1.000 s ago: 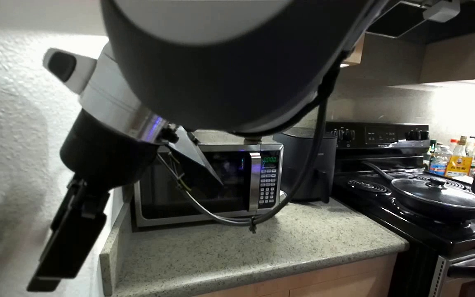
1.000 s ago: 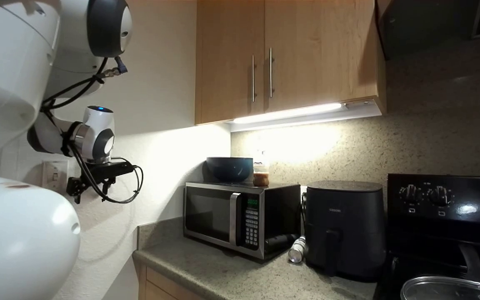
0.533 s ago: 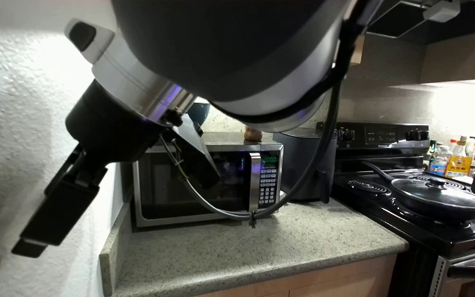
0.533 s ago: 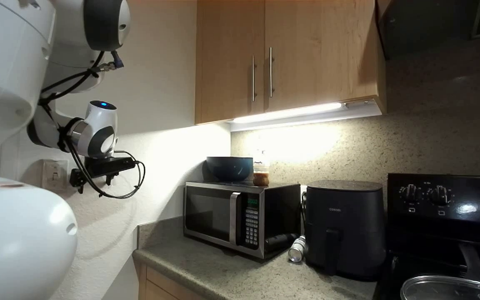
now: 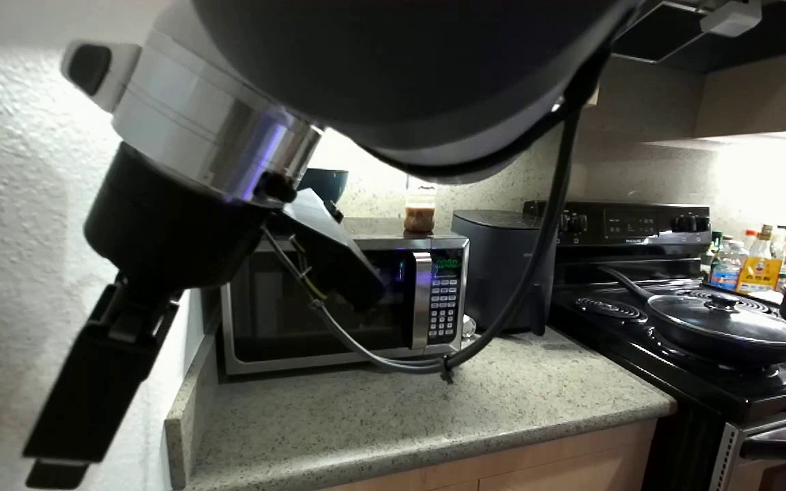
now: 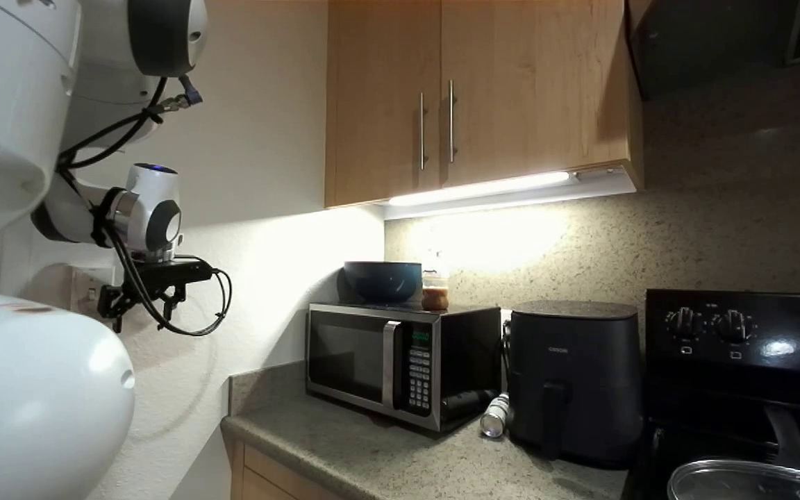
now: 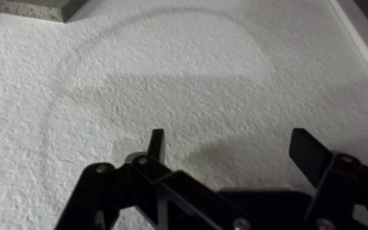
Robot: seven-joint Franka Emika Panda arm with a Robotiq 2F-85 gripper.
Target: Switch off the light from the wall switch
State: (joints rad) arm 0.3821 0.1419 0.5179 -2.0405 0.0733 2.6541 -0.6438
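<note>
1. The arm (image 6: 11,111) slopes to a bent wrist (image 6: 145,217), a blue light (image 6: 157,167) on top.
2. In the wrist view, the gripper (image 7: 228,137) holds its fingers (image 7: 308,154) wide apart.
3. In both exterior views it hangs below the wrist, past the left edge of the counter (image 5: 434,409), near its front corner.
4. In an exterior view, the fingertips (image 5: 57,474) slant down, away from that edge.

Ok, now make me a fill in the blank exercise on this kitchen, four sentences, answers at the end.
1. The bowl stands on top of the ____.
2. The pan is covered by a glass ____.
3. The gripper, its jaws apart, is ____.
4. The task's target, fixed to the wall, is a ____.

Answers: microwave; lid; open; switch.
</note>
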